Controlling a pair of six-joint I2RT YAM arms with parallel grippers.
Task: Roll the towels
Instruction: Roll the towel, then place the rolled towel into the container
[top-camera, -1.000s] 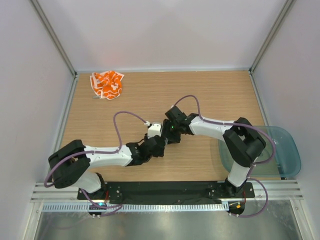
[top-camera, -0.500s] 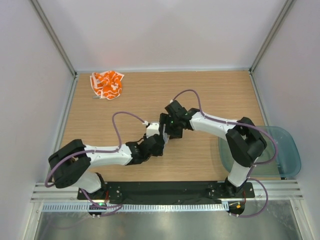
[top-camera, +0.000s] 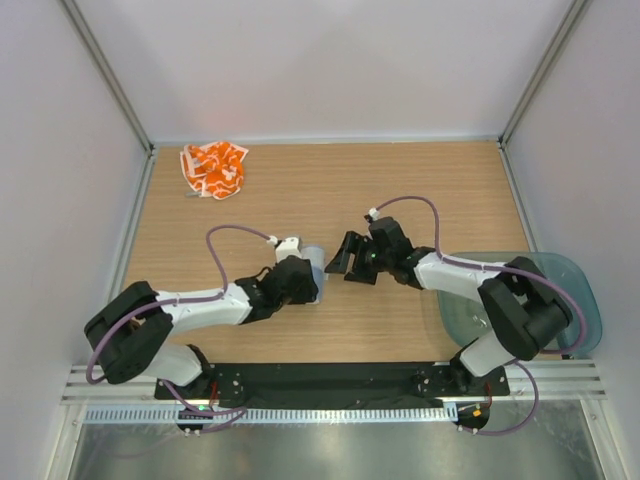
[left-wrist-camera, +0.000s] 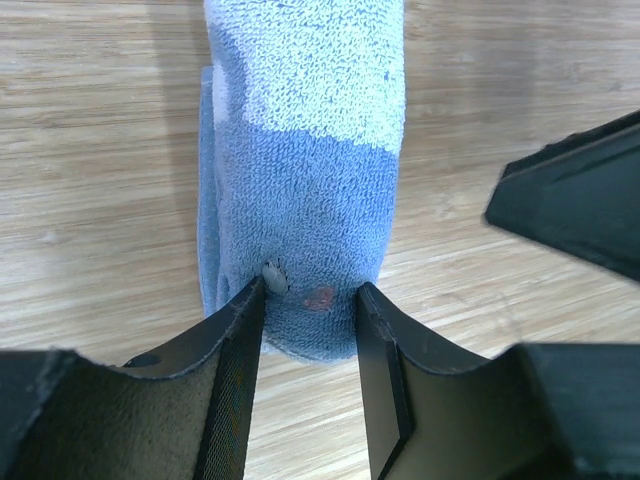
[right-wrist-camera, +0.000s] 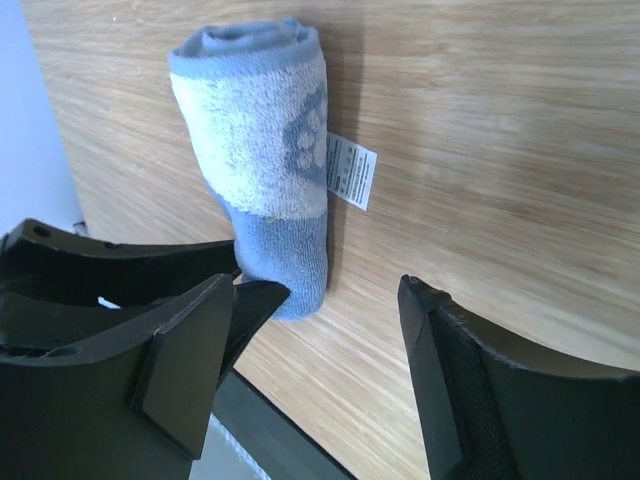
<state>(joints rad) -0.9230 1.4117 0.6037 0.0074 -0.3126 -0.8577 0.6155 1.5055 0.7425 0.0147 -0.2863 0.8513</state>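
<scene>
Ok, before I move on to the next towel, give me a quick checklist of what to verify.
1. blue towel rolled: ok, a tight roll lying on the table.
2. left end effector hold: ok, closed on the roll's near end.
3. right end effector free: ok, open, empty, apart from the roll.
4. orange towel rolled: not ok, crumpled at the far left corner.
5. Roll keeps its shape once released: cannot tell.

blue towel (top-camera: 314, 256) partly hidden, tray (top-camera: 588, 305) partly covered
</scene>
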